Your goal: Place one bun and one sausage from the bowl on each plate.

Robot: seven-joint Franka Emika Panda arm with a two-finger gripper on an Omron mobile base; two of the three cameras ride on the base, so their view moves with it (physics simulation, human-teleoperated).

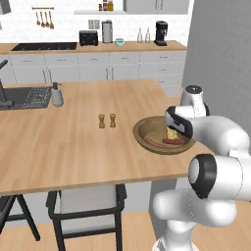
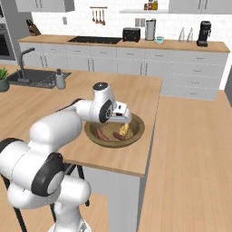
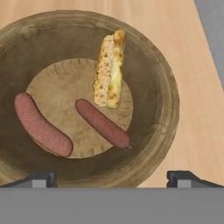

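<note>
The wide dark wooden bowl point(image 3: 168, 100) sits near the island counter's right edge point(image 1: 142, 128). Inside it lie one toasted golden-brown bun point(image 3: 108, 70) and two reddish-brown sausages, one at the left point(image 3: 41, 124) and one in the middle point(image 3: 103, 123). The bun lies just beyond the middle sausage, close to it. My gripper point(image 3: 111, 178) hangs open a short way above the bowl point(image 2: 140, 127), over its near side, with nothing between the fingers. From the right base view the gripper point(image 2: 125, 118) is just above the bun point(image 2: 124, 130). The plates are out of view.
Two small wooden shakers point(image 1: 107, 120) stand mid-counter, left of the bowl. A soap dispenser point(image 1: 57, 94) and sink point(image 1: 19, 97) are at the far left. A stool point(image 1: 86, 203) is tucked under the counter's front edge. The counter ends just right of the bowl.
</note>
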